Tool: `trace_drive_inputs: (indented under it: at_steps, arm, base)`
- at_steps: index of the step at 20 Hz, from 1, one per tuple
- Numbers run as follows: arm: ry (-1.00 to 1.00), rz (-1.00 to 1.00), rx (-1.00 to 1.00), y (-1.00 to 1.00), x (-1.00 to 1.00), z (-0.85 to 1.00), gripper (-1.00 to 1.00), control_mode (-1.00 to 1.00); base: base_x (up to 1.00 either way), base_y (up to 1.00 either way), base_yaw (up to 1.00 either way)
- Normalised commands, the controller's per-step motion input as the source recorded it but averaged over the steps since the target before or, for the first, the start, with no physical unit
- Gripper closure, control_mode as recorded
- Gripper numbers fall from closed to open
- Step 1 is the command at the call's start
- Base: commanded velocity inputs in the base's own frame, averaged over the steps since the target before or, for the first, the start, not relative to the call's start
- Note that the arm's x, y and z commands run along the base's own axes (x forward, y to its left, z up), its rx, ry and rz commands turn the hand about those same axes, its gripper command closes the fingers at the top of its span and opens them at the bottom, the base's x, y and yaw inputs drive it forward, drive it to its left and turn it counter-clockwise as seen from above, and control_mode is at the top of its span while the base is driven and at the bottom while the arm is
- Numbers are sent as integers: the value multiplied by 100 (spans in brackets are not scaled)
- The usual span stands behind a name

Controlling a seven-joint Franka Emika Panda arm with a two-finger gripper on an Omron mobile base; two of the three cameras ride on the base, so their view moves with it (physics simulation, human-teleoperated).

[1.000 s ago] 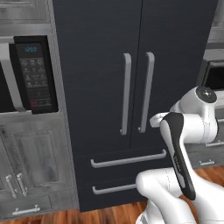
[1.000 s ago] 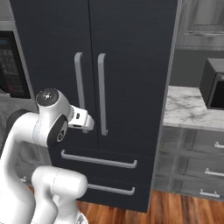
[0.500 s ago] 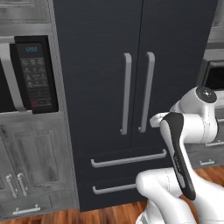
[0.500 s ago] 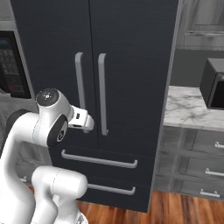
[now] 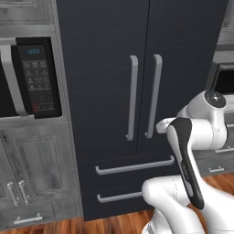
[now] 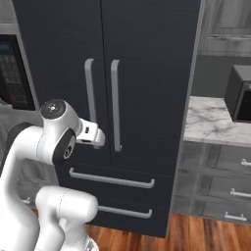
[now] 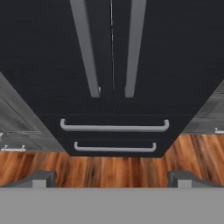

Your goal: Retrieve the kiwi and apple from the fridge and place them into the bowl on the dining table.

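While the hand [image 7: 112, 177] hung with its fingertips [image 7: 40, 178] spread wide apart and nothing between them, the fridge [image 7: 113, 65] stood straight ahead of it, well clear, both doors shut! Its two long silver handles [image 7: 85, 48] ran side by side just beyond the fingers, flanking the door seam, and the two drawers [image 7: 114, 127] sat closed beneath them, farther from the hand. Wood floor [image 7: 109, 168] lay between the fingertips and the fridge's base.
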Motion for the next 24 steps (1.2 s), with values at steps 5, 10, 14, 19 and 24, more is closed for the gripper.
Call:
trace_drive_inputs:
  at_steps: [5, 10, 14, 19, 24]
  arm:
    - [-4, 0, 0, 15, 1, -6, -100, -100]
    - [-7, 0, 0, 5, 33, 0, -100, -100]
    - [-6, -1, 0, 0, 68, 0, -100, -100]
    - [-1, -6, 2, -12, 71, 2, -100, -100]
    - [0, -1, 3, -23, 55, 16, -100, -100]
  base:
    - [0, 0, 0]
    - [0, 0, 0]
    - [0, 0, 0]
    - [0, 0, 0]
    - [0, 0, 0]
